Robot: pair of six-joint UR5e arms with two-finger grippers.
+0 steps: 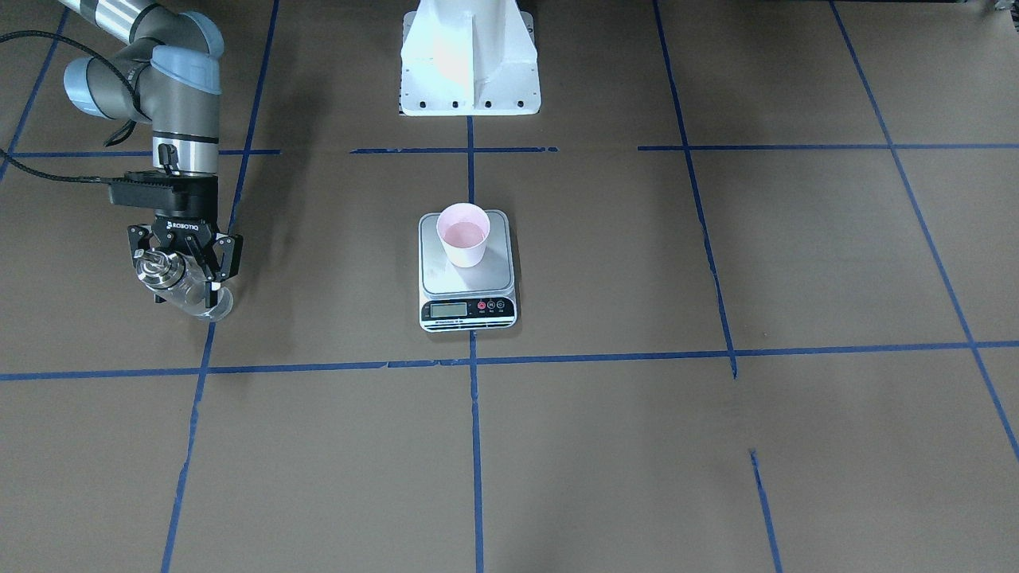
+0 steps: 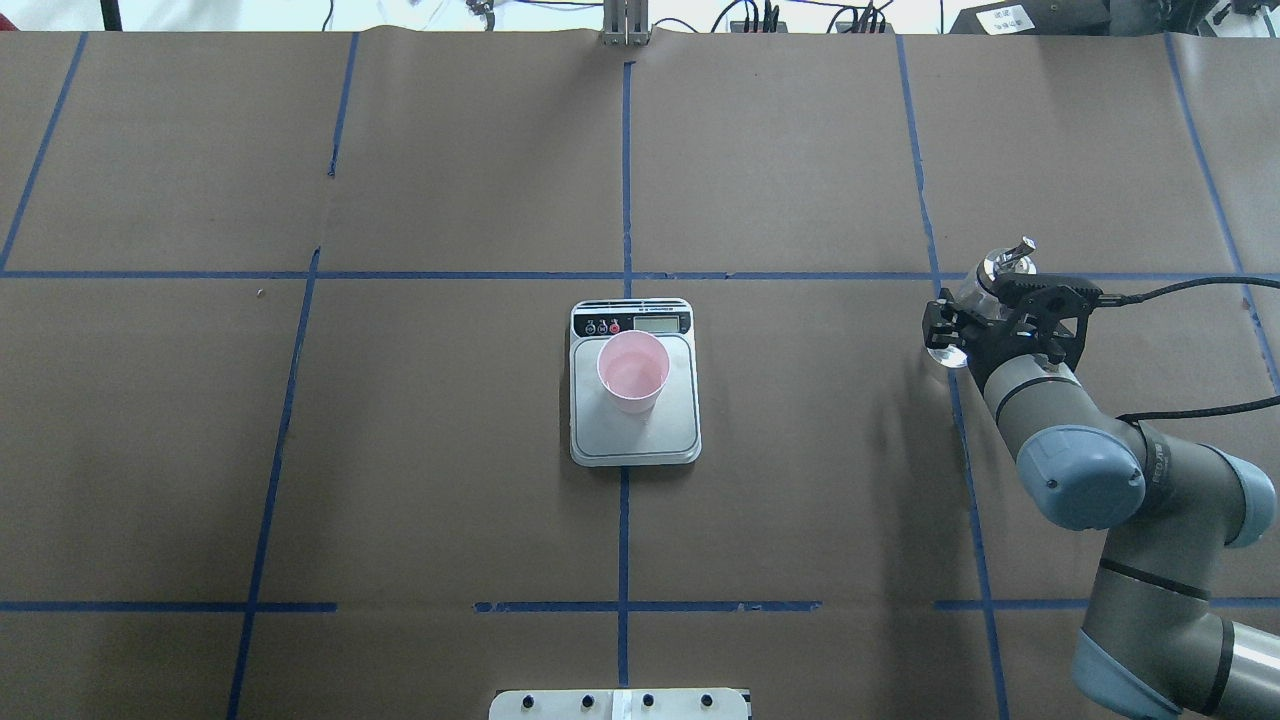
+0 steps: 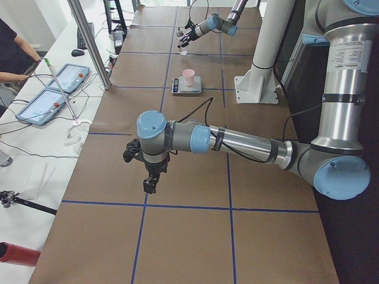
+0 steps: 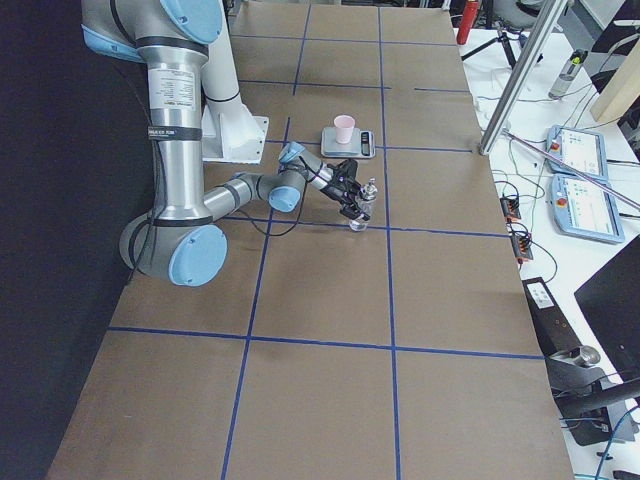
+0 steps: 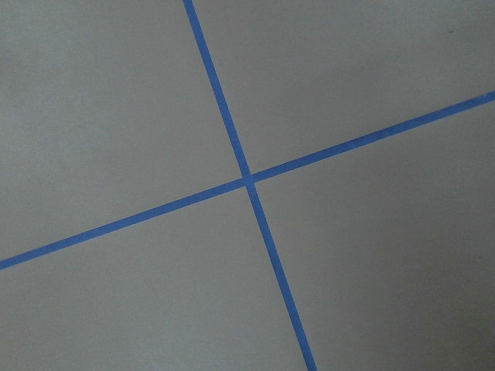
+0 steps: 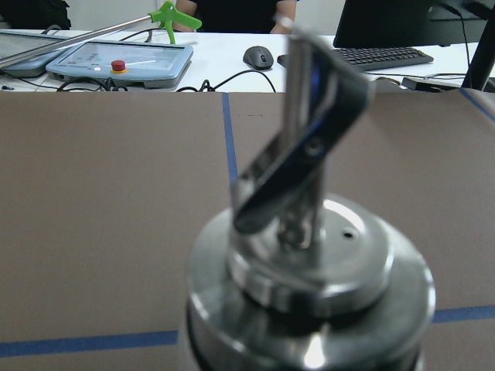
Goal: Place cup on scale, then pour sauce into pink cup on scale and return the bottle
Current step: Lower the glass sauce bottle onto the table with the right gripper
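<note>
The pale pink cup (image 1: 463, 235) (image 2: 633, 372) stands upright on the steel platform of the scale (image 1: 467, 278) (image 2: 635, 440) at the table's middle. Far to the robot's right, my right gripper (image 1: 181, 267) (image 2: 985, 320) is shut on the clear glass bottle (image 1: 195, 301) (image 2: 1003, 264), which tilts with its base low near the table. Its metal collar and spout (image 6: 309, 255) fill the right wrist view. My left gripper (image 3: 148, 177) shows only in the exterior left view, hanging over bare table; I cannot tell whether it is open or shut.
The white robot pedestal (image 1: 470, 60) stands behind the scale. Blue tape lines (image 5: 247, 182) grid the brown table. Beyond the table's far edge are a desk with a keyboard, a mouse (image 6: 259, 56), control tablets (image 3: 65, 77) and a seated person (image 3: 12, 53).
</note>
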